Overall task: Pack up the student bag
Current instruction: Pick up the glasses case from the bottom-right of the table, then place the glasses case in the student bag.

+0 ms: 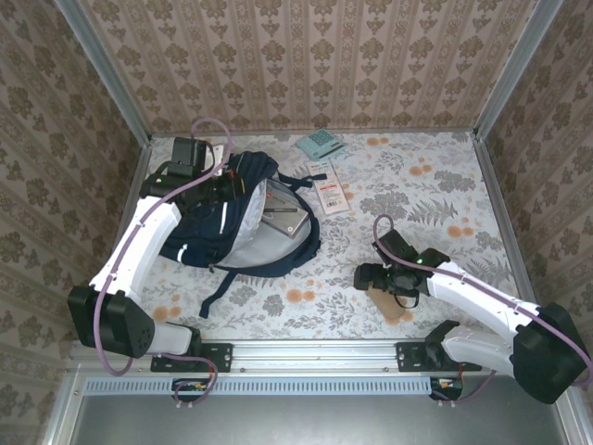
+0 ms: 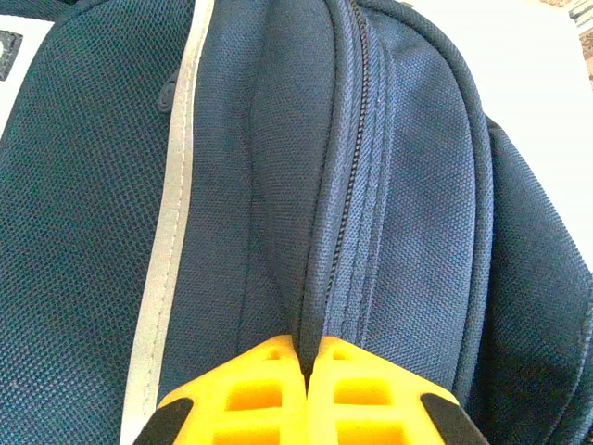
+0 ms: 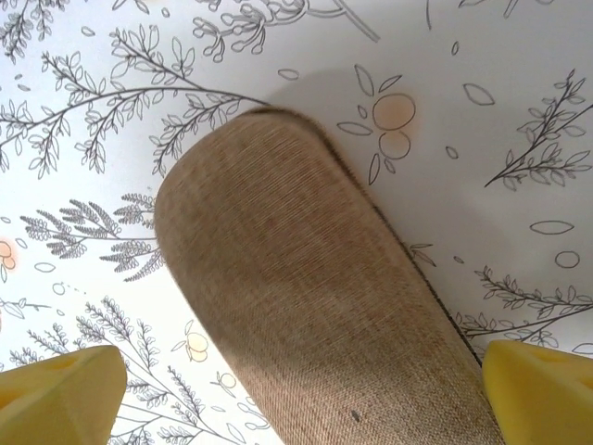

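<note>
Student bag (image 2: 93,232): navy weave, left hand (image 2: 309,357) pinching zipper ridge (image 2: 347,185); right hand (image 3: 306,394) spread over rounded burlap pouch (image 3: 296,278).

Beige damask-patterned walls (image 1: 315,56) line the top, left and right of the frame, enclosing a table (image 1: 463,176) with a white floral-print top. A metal rail (image 1: 315,349) crosses the bottom.

Bright, even light; soft shadows; wrist close-ups slightly blurred.
</note>
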Robot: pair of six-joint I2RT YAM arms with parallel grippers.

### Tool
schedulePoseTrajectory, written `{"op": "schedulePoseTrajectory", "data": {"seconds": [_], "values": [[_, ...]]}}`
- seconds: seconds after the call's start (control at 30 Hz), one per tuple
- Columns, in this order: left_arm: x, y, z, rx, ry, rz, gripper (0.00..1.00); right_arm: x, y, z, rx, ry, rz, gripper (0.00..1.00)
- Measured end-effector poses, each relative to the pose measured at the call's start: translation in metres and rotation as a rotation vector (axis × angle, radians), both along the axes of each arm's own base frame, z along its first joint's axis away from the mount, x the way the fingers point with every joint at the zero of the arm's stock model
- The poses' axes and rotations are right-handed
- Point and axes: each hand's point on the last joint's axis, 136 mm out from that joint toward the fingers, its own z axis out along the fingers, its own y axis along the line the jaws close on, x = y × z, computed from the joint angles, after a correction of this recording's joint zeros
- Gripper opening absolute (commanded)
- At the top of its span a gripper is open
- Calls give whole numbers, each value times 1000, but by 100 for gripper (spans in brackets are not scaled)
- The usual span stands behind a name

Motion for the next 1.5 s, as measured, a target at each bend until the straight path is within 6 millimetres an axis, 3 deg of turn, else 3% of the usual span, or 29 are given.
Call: {"op": "schedulePoseTrajectory", "data": {"seconds": [0.37,0.53,0.67,0.97,1.07,1.27,1.5], "values": [[0,-1,-1,-8,4,0,0,-26,-2,-23,-180,66,82,98],[0,-1,-1,-9,4,0,0,-27,-4,-28,-246,61,97,85],[-1,-1,-1,-8,4,0,0,-23,0,-26,-265,38,112,62],[-1,0,1,-8,-2,1,0,-9,20,-3,-261,-34,146,59],[-1,0,1,-8,-2,2,0,3,37,18,-218,-82,157,59],[-1,0,1,-7,-2,2,0,36,92,67,-93,-185,208,58],[-2,1,2,-4,-6,6,0,71,179,83,52,-229,358,56]]}}
